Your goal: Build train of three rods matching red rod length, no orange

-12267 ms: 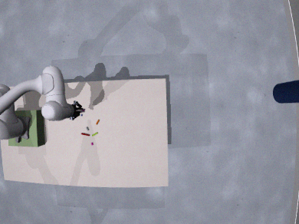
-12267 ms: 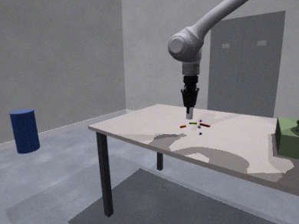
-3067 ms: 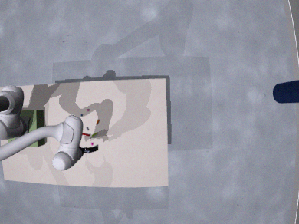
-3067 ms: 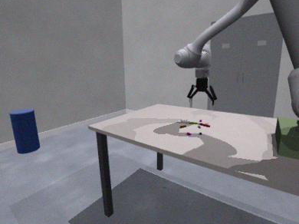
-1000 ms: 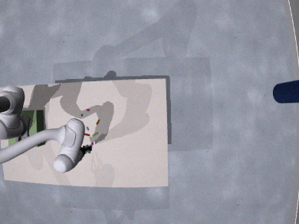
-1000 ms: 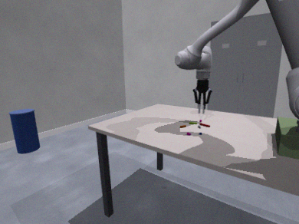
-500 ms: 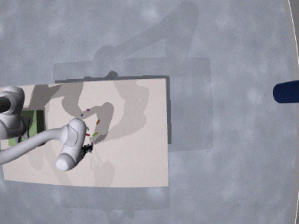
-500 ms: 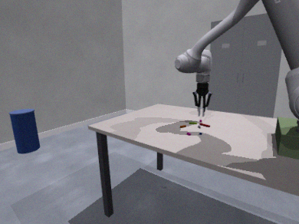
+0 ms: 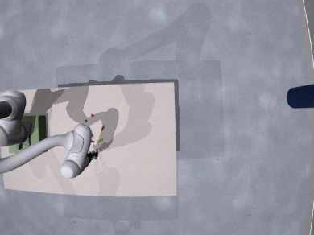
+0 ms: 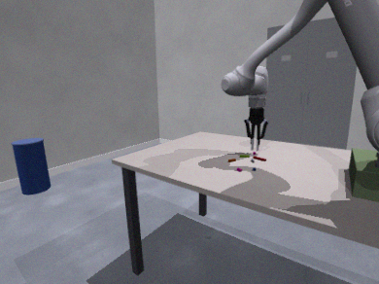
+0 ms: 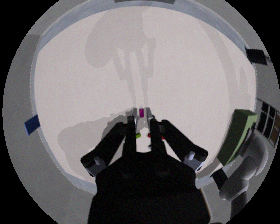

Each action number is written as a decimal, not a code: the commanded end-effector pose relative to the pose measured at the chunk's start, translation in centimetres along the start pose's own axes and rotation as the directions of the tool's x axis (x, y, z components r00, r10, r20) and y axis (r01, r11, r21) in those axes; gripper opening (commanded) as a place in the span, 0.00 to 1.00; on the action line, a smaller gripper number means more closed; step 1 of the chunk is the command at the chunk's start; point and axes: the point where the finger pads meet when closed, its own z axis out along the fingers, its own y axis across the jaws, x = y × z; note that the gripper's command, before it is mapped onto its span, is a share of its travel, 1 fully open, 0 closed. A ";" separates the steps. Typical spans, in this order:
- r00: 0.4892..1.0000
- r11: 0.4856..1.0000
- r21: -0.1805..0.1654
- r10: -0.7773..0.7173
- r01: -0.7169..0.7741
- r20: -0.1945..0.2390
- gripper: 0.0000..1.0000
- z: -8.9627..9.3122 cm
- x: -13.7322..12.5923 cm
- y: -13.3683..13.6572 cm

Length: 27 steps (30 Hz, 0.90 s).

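My gripper (image 9: 96, 155) (image 10: 255, 148) (image 11: 141, 113) is partly open, its fingers a narrow gap apart, pointing down over a magenta rod (image 10: 255, 153) (image 11: 141, 113). That rod shows between the fingertips in the wrist view; in the exterior view it lies on the table just below them. The red rod (image 9: 92, 141) (image 10: 259, 159) and the lime rod (image 9: 100, 140) (image 10: 244, 156) (image 11: 138, 135) lie close by. A small greyish rod (image 10: 252, 160) lies near the red rod. The other magenta rod (image 9: 92, 115) (image 10: 239, 169) and the blue rod (image 9: 85, 121) (image 10: 254, 169) lie farther off.
The orange rod (image 9: 102, 128) (image 10: 231, 160) lies beyond the lime rod, away from my gripper. A green box (image 9: 43, 126) (image 10: 365, 175) (image 11: 237, 136) stands near the arm's base. The arm hides part of the table (image 9: 153, 177) in the top view. A blue barrel (image 10: 31, 167) stands on the floor.
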 end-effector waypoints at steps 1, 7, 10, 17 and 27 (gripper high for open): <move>1.000 1.000 0.000 0.000 0.000 0.000 0.15 0.1 0.0 0.0; 1.000 1.000 0.000 0.000 0.000 0.000 0.15 0.4 0.0 0.0; 1.000 1.000 0.000 0.000 0.000 0.000 0.15 0.4 0.0 0.0; 1.000 1.000 0.000 0.000 0.000 0.000 0.15 0.4 0.0 0.0; 1.000 1.000 0.000 0.000 0.000 0.000 0.15 0.4 0.0 0.0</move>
